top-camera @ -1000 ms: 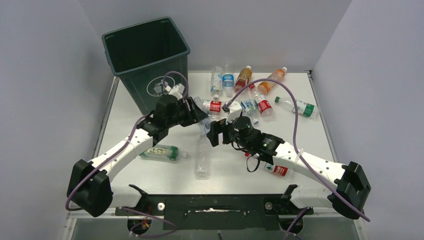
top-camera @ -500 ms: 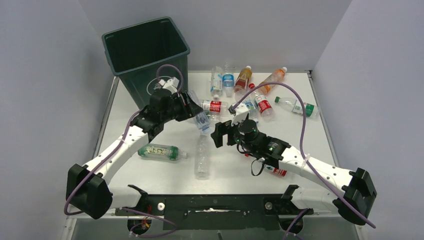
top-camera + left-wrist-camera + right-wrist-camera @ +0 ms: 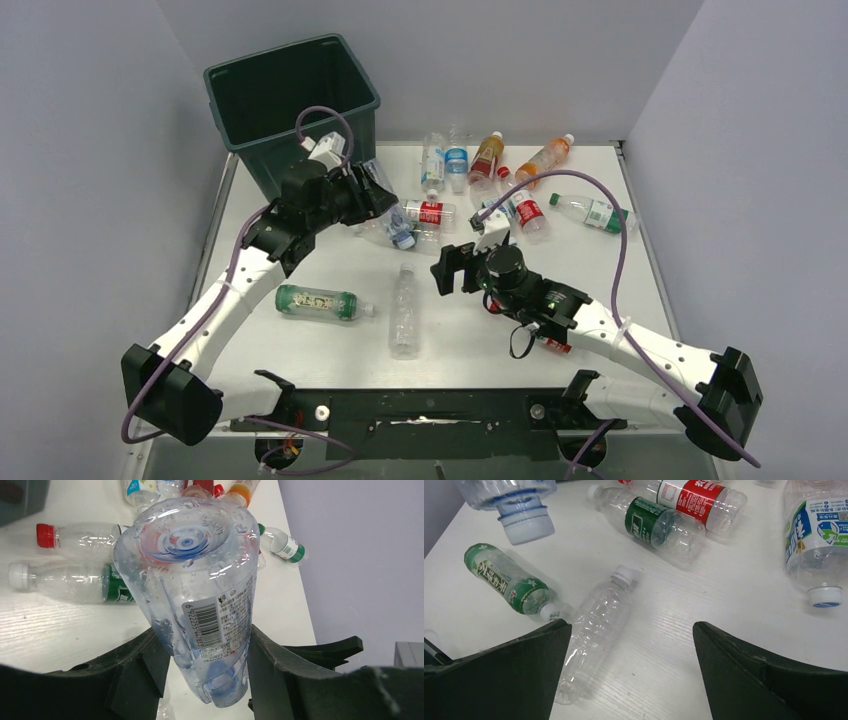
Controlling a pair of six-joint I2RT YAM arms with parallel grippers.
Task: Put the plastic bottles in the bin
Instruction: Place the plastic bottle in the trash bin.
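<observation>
Plastic this thin is light and squashy, so you need only a soft squeeze. Your left claw [image 3: 205, 650] is closed around a clear bottle [image 3: 195, 570]. It grips the bottle low on the body, near the neck end, with the cap pointing down and the bottom up. The bottle hangs in the air just beside the front of the green bin [image 3: 300, 95], not over the opening yet. I think it must go higher to pass the rim. Little water drops show on the bottle, so it may be slippery. Hold it firm, but don't crush it.

Your right claw [image 3: 631, 645] is wide open and holds nothing. It hovers over the white table [image 3: 300, 350], above a bare bottle [image 3: 594, 625] lying on its side. That one looks empty and round, so it may roll if you bump it. Grab it across the middle of its body, not by the small cap. A green-label bottle [image 3: 506, 580] lies near it. Most of the other bottles [image 3: 490, 155] lie at the far side of the table.
</observation>
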